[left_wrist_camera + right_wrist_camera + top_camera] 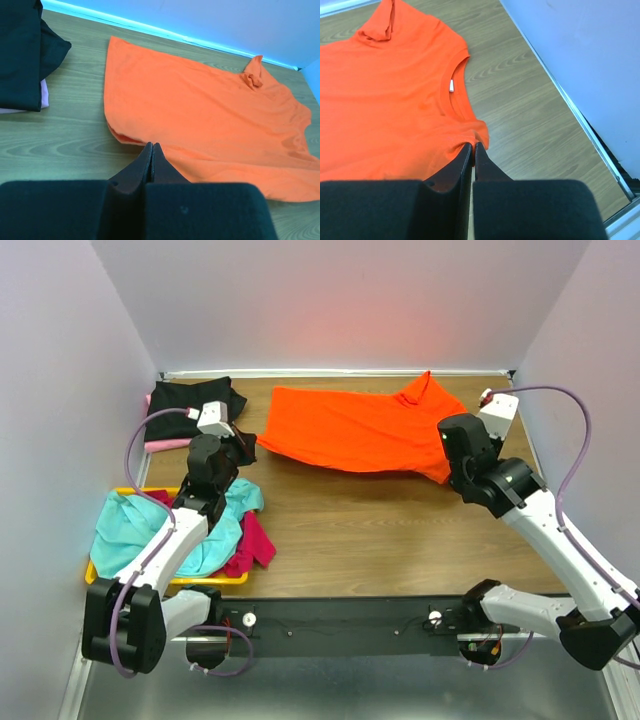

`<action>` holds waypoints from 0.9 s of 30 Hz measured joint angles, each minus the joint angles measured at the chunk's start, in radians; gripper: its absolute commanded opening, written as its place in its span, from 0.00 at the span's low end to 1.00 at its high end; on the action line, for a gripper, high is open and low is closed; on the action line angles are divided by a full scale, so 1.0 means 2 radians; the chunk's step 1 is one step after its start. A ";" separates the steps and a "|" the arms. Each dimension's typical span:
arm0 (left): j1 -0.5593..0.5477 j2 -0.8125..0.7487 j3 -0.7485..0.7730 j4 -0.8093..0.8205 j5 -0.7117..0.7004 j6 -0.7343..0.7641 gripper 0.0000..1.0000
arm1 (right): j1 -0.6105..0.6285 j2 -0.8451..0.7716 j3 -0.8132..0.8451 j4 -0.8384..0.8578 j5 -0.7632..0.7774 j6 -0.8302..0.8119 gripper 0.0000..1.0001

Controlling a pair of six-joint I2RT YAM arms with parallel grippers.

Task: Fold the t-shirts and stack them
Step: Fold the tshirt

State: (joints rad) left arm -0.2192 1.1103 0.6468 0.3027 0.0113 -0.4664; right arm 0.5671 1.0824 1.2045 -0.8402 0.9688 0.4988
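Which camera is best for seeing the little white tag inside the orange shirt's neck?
The right wrist view: it looks down on the bright orange cloth t-shirt with its round collar open, and the small white tag is plain to see. The top external view shows the whole shirt but no tag; the left wrist view shows the shirt's body, collar hidden.

We see the left gripper [151,150] at the bottom of the frame, its two dark fingers [141,167] pressed together with cloth between them; their tips lie at the near hem of the orange t-shirt [200,120], whose near edge is held up off the wooden table [60,145]; one sleeve stands bunched at the shirt's far right; left of the shirt, apart from it, a black t-shirt [22,50] lies over a pale pink t-shirt [44,95], only an edge of which shows.
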 measured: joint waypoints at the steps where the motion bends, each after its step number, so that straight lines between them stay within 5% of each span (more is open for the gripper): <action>1: 0.000 -0.002 -0.001 -0.001 -0.001 -0.001 0.00 | 0.000 0.005 0.003 0.000 0.000 0.000 0.10; 18: 0.000 -0.006 -0.004 -0.003 -0.004 -0.003 0.00 | -0.001 0.051 -0.068 0.027 -0.073 0.012 0.03; 27: 0.000 -0.031 -0.025 -0.011 -0.014 -0.011 0.00 | -0.001 -0.002 -0.092 0.029 -0.103 0.017 0.01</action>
State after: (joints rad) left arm -0.2199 1.0477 0.5972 0.2806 -0.0158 -0.4877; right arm 0.5652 1.0779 1.0214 -0.7830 0.7620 0.5335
